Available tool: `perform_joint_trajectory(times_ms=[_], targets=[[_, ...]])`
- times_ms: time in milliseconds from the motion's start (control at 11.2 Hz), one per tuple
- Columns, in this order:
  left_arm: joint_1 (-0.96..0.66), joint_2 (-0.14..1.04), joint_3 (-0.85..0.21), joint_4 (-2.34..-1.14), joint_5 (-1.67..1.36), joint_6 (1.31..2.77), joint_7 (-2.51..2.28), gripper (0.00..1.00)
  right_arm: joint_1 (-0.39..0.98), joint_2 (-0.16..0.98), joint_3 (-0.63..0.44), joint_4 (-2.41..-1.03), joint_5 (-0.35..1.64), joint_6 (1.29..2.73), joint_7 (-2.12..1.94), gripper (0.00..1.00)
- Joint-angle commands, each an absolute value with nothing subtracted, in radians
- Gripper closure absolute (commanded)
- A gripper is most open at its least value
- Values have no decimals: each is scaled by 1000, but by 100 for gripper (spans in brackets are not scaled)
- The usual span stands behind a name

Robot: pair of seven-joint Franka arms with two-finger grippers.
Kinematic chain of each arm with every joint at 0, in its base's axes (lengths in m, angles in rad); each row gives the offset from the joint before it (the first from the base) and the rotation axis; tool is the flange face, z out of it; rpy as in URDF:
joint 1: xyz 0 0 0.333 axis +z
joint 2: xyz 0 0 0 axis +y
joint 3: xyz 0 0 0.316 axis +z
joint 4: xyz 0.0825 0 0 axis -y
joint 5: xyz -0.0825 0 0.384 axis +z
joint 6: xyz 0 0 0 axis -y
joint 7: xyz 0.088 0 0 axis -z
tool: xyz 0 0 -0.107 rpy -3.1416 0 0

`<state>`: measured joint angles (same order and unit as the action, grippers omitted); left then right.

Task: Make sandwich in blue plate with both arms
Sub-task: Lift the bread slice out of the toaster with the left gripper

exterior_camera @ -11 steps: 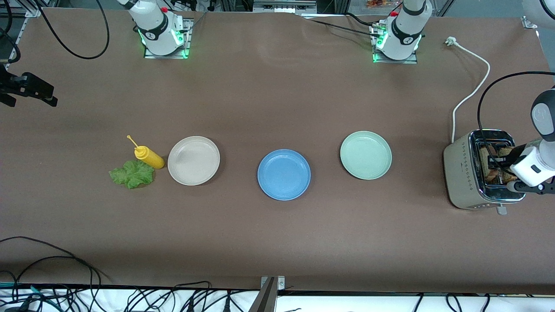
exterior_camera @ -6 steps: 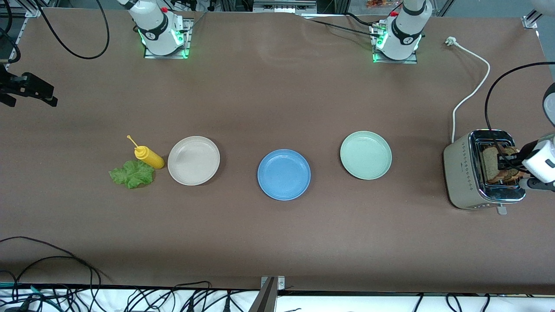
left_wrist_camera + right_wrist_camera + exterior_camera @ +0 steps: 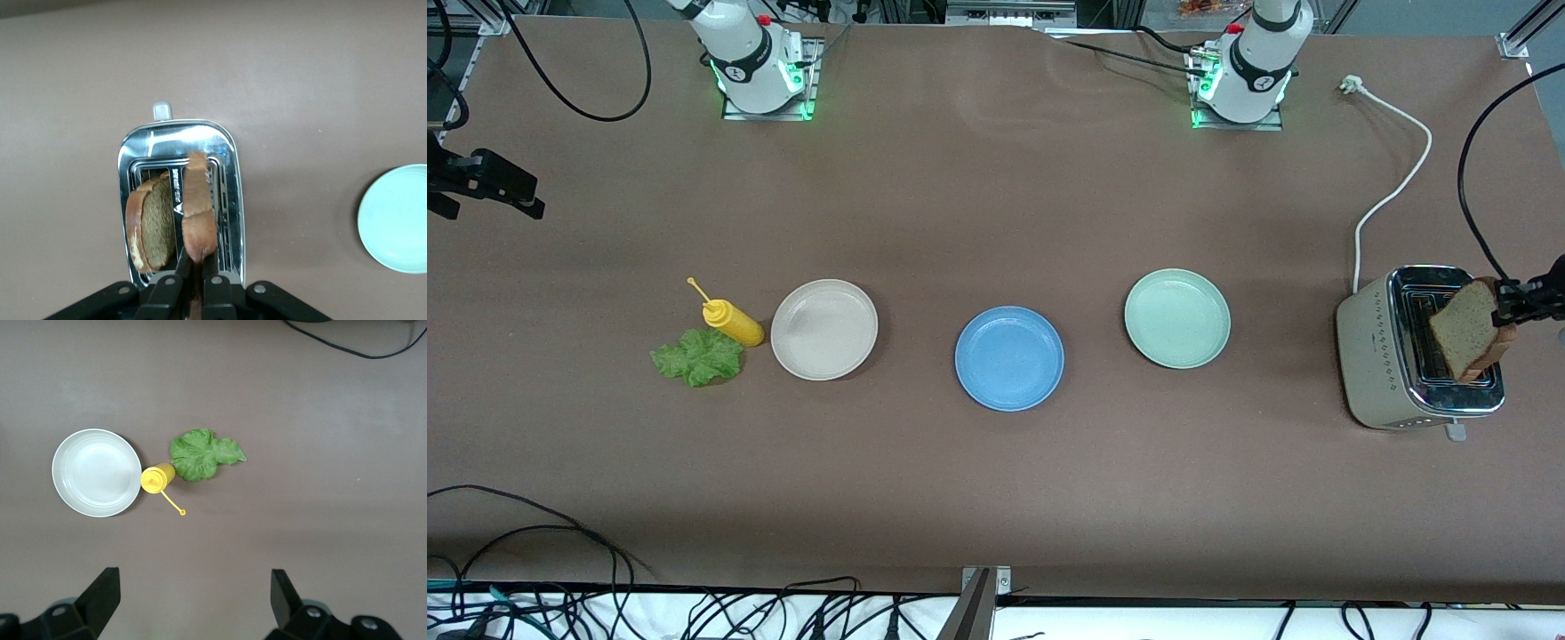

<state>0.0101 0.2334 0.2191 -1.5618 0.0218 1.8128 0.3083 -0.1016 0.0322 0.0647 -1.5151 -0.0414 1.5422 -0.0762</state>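
One bread slice is in my left hand, pinched tight by its crust and hanging over the toaster; a second ago that hand was down in the slots and the slice sat low in the chrome top, half a second ago it had only begun to rise, and now it is clear of the slot. A second bread slice is in the other slot, right beside the one I hold and below my hand, which makes two slices in all. Three plates lie in a row on the worktop, none of them moved: the blue plate in the middle, well away from my left hand toward the right arm's end, the pale green plate between it and the toaster, and the beige plate past the blue one. One lettuce leaf and one yellow squeeze bottle lie just beside the beige plate, beneath my right hand, which waits with its fingers spread wide, holding nothing. My left hand is mostly cut off at the front view's edge, and in the front view my right hand is in sight at the left edge.
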Motion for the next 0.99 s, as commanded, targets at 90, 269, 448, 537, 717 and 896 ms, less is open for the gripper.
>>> perform_joint_trajectory(times_ms=[90, 269, 448, 537, 717, 896], targets=[[-23, 169, 180, -1557, 3, 1717, 313, 100, -100, 34, 66, -1499, -44, 1532, -71, 0], [-25, 164, 141, -1534, 3, 1684, 310, 100, -100, 35, 66, -1499, -44, 1531, -71, 0], [-25, 164, 83, -1526, 5, 1675, 234, 100, -100, 34, 66, -1499, -43, 1528, -69, 0], [-25, 163, 49, -1526, 3, 1660, 178, 100, -100, 34, 66, -1499, -43, 1526, -69, 0], [-25, 167, -12, -1529, 2, 1658, 101, 100, -98, 34, 67, -1499, -43, 1525, -71, 0], [-26, 170, -55, -1528, -47, 1649, 94, 100, -98, 32, 67, -1499, -43, 1525, -71, 0]])
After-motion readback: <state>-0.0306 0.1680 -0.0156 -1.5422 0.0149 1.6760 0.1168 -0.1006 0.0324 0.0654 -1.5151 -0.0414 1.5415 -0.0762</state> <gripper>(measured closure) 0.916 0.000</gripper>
